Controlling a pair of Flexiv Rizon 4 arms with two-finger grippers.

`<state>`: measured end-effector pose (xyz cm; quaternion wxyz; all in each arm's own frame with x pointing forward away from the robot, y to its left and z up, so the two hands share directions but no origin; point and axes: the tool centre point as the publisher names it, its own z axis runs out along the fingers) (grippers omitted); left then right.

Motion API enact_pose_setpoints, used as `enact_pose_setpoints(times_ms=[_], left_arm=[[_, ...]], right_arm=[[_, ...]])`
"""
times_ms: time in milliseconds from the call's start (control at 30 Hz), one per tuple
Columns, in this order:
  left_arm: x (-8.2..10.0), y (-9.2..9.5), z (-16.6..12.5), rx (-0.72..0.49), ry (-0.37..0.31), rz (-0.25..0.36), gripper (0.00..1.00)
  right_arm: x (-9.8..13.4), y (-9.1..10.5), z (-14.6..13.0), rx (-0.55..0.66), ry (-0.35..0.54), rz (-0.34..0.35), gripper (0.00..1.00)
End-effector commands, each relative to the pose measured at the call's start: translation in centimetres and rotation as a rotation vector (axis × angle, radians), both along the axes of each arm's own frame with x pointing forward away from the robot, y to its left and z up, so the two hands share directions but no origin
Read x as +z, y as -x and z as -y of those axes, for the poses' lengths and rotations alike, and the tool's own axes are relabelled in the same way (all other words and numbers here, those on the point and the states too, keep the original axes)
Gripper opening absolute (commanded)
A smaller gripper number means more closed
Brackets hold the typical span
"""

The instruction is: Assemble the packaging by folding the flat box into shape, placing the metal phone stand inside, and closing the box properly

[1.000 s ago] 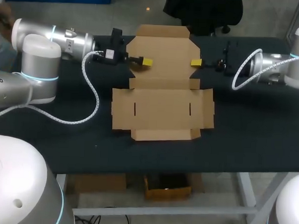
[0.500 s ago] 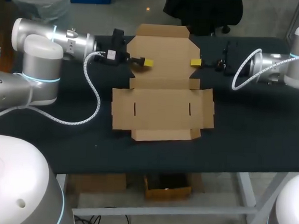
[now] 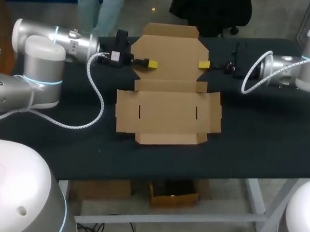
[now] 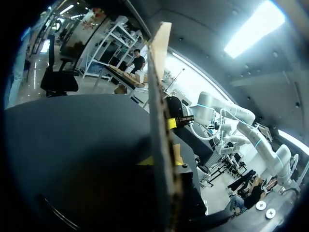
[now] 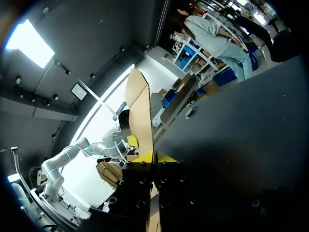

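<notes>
Black tabletop point(image 3: 257, 131) lies under the flat box point(image 3: 168, 116), its near panels hanging spread. Our left gripper point(image 3: 152, 64) and right gripper point(image 3: 203, 64) each clamp an opposite side edge of its far panel point(image 3: 170, 55). We judge this lets both swing it up evenly. No phone stand shows.

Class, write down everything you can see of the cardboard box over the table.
The cardboard box is brown, not yet folded: a blank of panels and flaps, with two slits in its near panel. That part hangs over the table. The left pincer and right pincer each pinch a side edge of the far panel.
</notes>
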<state>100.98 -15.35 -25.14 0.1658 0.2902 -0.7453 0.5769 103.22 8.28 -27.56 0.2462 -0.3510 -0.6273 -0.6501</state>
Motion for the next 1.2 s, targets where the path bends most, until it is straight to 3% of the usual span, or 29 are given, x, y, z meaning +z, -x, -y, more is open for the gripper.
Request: enact_pose_setpoints(times_ms=[33, 400, 467, 500, 633, 967, 1033, 1100, 1200], left_arm=[[-0.4, -0.2, 0.0, -0.004, 0.008, -0.001, 0.0], [-0.4, -0.2, -0.1, -0.018, 0.016, 0.007, 0.0], [-0.4, -0.2, -0.2, -0.019, 0.018, 0.01, 0.0], [-0.4, -0.3, -0.2, -0.019, 0.019, 0.011, 0.0], [-0.3, -0.4, -0.3, -0.019, 0.02, 0.014, 0.0], [0.2, -0.9, -0.4, -0.03, 0.038, 0.05, 0.0], [0.4, -1.1, -0.4, -0.034, 0.045, 0.062, 0.0], [0.5, -1.3, -0.4, -0.042, 0.051, 0.074, 0.0], [0.8, -1.8, -0.2, -0.051, 0.062, 0.091, 0.0]], right_arm=[[-0.1, -0.1, -0.1, 0.004, -0.007, 0.003, 0.0], [0.1, 0.0, 0.0, 0.006, -0.009, 0.002, 0.0], [0.2, 0.0, 0.0, 0.005, -0.006, 0.001, 0.21], [0.2, 0.0, 0.1, 0.003, -0.004, 0.0, 0.25], [0.5, 0.2, 0.6, -0.015, 0.01, 0.001, 0.32], [1.4, 1.7, 2.5, -0.089, 0.071, 0.008, 0.26], [1.6, 2.2, 3.0, -0.107, 0.082, 0.012, 0.18], [1.8, 2.7, 3.5, -0.127, 0.093, 0.016, 0.0], [2.2, 3.4, 4.4, -0.161, 0.112, 0.019, 0.0]])
